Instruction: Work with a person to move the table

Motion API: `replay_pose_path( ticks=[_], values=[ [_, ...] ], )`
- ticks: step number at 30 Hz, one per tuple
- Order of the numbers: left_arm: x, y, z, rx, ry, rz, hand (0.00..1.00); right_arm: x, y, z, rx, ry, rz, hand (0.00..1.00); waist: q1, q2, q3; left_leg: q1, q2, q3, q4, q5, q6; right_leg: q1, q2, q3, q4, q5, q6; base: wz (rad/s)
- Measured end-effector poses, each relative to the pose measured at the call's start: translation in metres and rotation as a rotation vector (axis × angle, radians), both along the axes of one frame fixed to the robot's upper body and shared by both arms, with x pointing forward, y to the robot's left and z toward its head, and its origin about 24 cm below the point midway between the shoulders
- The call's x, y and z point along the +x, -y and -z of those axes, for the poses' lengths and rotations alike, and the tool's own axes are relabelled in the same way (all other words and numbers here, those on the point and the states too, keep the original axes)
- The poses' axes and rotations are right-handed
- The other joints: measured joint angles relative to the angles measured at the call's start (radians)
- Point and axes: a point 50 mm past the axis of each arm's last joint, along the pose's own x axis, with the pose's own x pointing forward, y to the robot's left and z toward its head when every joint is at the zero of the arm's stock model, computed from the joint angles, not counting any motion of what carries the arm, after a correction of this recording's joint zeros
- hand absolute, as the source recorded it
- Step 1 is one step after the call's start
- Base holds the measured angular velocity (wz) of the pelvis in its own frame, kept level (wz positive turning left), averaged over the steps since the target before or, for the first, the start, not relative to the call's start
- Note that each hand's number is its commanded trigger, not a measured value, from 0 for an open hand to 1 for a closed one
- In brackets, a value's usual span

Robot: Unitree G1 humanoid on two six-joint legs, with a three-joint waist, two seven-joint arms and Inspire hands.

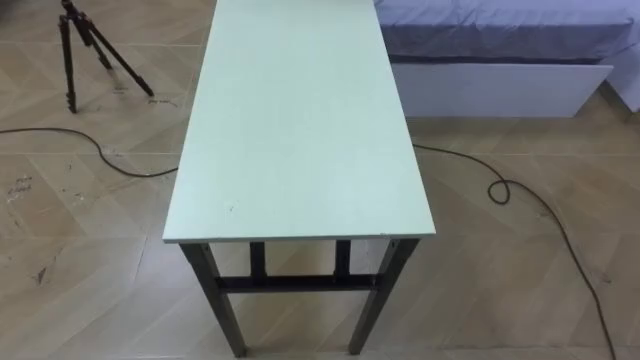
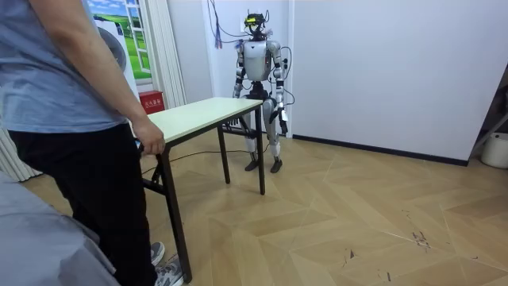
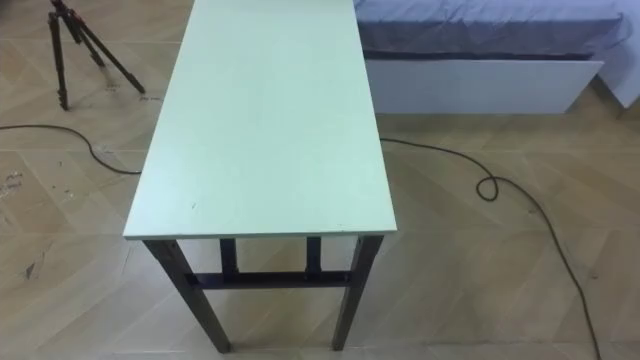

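Where the robot stands, at one short end of the long rectangular table with the pale green top and dark metal legs [image 1: 300, 130], both its arms hang down and touch nothing. Its left hand [image 2: 283, 119] is beside its hip. Its right hand [image 2: 240, 97] is low by the table's end. I cannot tell whether either hand is open or closed. The tabletop is bare and level, and all its legs rest on the light wooden herringbone floor [image 1: 80, 250]. A thin black cable [image 1: 520, 195] snakes over the boards on both sides. At the other short end, a person in a grey-blue shirt [image 2: 71, 79] grips the edge with one hand [image 2: 151, 141]. Beyond are a dark tripod [image 1: 85, 45] on the robot's left and a low white-sided bed with a grey-blue cover [image 1: 500, 30] on its right. White walls enclose the room.
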Motion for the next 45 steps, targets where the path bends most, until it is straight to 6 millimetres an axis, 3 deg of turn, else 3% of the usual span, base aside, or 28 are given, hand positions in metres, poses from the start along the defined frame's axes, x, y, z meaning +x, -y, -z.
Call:
replay_pose_path(
  ticks=[7, 12, 22, 30, 34, 40, 45],
  values=[
    [-0.005, 0.000, 0.001, -0.006, -0.010, -0.024, 0.00, -0.001, 0.000, 0.000, -0.003, -0.008, 0.009, 0.00, 0.000, 0.004, -0.0027, 0.007, 0.000, 0.020, 0.000, 0.000, 0.000, 0.003, 0.000, 0.010, 0.001, 0.000, 0.001, -0.04],
    [-0.006, 0.006, 0.003, -0.085, -0.009, -0.155, 0.00, 0.000, 0.000, 0.001, 0.007, -0.017, 0.012, 0.00, 0.000, -0.004, -0.0089, 0.000, 0.000, 0.019, 0.000, 0.000, 0.000, -0.006, 0.000, 0.012, 0.001, 0.000, 0.001, 0.00],
    [-0.010, 0.011, 0.006, -0.306, 0.035, -0.332, 0.00, 0.007, -0.002, -0.001, 0.055, 0.016, 0.000, 0.00, 0.005, -0.003, -0.0065, -0.007, -0.001, 0.020, 0.001, 0.000, 0.000, -0.012, -0.001, 0.011, -0.001, -0.001, 0.001, 0.00],
    [0.021, 0.017, 0.000, -0.437, 0.168, -0.329, 0.00, 0.041, -0.006, -0.012, 0.117, 0.190, 0.003, 0.00, 0.025, 0.010, -0.0113, -0.017, -0.001, 0.021, 0.002, 0.000, 0.000, -0.024, -0.003, 0.005, 0.003, -0.001, 0.001, 0.01],
    [0.030, 0.028, -0.001, -0.489, 0.180, -0.292, 0.00, 0.048, -0.011, -0.014, 0.132, 0.213, -0.037, 0.00, 0.025, 0.012, -0.0123, -0.024, -0.001, 0.021, 0.002, 0.000, 0.000, -0.025, -0.004, -0.010, 0.001, -0.001, 0.001, 0.06],
    [0.054, 0.044, -0.011, -0.648, 0.304, -0.347, 0.00, 0.071, -0.020, -0.029, 0.166, 0.340, -0.080, 0.00, 0.027, 0.013, -0.0063, -0.028, -0.001, 0.014, 0.003, 0.000, 0.000, -0.027, -0.005, -0.011, 0.002, -0.001, 0.001, 0.02],
    [0.077, 0.061, -0.031, -0.830, 0.466, -0.411, 0.00, 0.094, -0.036, -0.049, 0.256, 0.491, -0.055, 0.00, 0.026, 0.007, -0.0027, -0.019, -0.001, 0.010, 0.002, 0.000, 0.000, -0.024, -0.004, -0.009, 0.005, -0.001, 0.001, 0.00]
  ],
)
